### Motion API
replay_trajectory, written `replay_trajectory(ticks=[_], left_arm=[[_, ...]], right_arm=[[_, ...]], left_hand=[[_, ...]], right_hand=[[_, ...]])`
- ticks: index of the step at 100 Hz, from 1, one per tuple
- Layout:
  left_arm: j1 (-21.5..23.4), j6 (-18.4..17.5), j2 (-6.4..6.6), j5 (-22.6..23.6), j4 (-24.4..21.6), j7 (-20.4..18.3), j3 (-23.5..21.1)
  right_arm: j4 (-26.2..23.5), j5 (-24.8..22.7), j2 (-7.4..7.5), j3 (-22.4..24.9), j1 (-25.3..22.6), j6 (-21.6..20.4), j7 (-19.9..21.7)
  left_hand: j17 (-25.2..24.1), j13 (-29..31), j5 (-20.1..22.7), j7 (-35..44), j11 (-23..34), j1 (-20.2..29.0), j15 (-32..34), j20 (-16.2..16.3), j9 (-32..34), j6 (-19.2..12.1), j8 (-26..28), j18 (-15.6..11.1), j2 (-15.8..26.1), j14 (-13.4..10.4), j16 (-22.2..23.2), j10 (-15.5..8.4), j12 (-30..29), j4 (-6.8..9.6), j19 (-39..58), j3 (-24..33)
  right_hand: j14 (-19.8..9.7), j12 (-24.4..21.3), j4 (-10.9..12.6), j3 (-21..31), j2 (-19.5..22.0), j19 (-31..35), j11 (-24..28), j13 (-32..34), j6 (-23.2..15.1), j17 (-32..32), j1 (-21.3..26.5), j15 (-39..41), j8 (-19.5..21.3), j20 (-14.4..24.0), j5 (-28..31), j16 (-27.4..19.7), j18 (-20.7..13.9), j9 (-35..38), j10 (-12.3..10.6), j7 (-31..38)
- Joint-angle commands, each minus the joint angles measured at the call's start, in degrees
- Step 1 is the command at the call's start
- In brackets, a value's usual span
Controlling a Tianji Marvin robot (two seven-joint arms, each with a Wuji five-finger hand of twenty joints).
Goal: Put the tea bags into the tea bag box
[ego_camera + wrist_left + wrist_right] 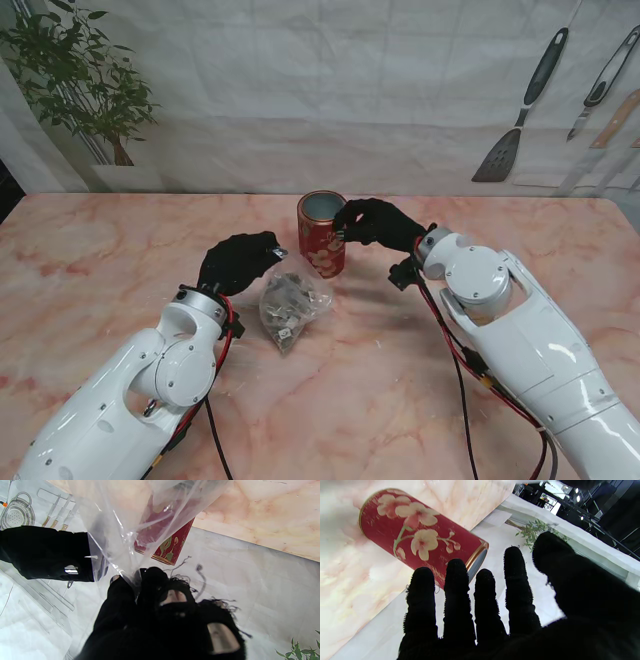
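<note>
Red and patterned with pale blossoms, the tea bag box [322, 234] stood upright and open-topped on the pink marble table [90, 270], and everything else grouped round it. The right hand [378, 223], in a black glove, was at the box's rim on the right side, fingertips touching or just beside the upper edge; from the stand view it could not be told whether it pinched anything there. The right wrist view showed its fingers [456, 590] stretched out straight and slightly apart beside the box [420, 537], with nothing visible between them, so the hand appeared open.

To the left of the box and a little nearer to me, the left hand [238, 262], also gloved in black, was closed on the top edge of a clear plastic bag [290, 305]. The bag hung from that grip and sagged onto the table just beside the foot of the box, holding a heap of small tea bags [288, 300] too small to make out singly. In the left wrist view the plastic [130, 525] was gathered between the fingertips [150, 580], with the red box seen through it.
</note>
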Motion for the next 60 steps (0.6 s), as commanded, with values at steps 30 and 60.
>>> replay_trajectory(ticks=[30, 60], left_arm=[[-0.75, 0.16, -0.15, -0.11, -0.38, -0.38, 0.72], [-1.18, 0.39, -0.17, -0.28, -0.15, -0.54, 1.17]], right_arm=[[0.21, 2.17, 1.56, -2.62, -1.13, -2.82, 6.71], [0.42, 3.92, 1.79, -4.14, -1.33, -4.60, 8.37]], left_hand=[[-0.90, 2.03, 4.90, 8.88, 6.10, 3.13, 5.02, -0.64, 2.16, 11.01, 2.85, -12.08, 3.29, 4.74, 0.11, 1.96, 1.10, 1.95, 15.10, 0.95], [-0.90, 2.03, 4.92, 8.88, 6.06, 3.08, 5.02, -0.64, 2.15, 10.99, 2.82, -12.08, 3.20, 4.74, 0.11, 1.88, 1.11, 1.96, 15.10, 0.95]], right_hand=[[-0.25, -0.77, -2.42, -4.53, 4.09, 1.68, 2.04, 0.73, -1.02, 0.35, 4.92, 2.18, -4.61, 0.57, 0.94, 0.71, -0.80, 0.64, -0.11, 5.81], [-0.12, -0.91, -2.16, -5.51, 5.23, 1.68, 2.32, 0.76, -1.07, 0.32, 6.83, 2.32, -6.34, 0.49, 1.45, 0.60, -0.92, 0.69, 0.03, 8.06]])
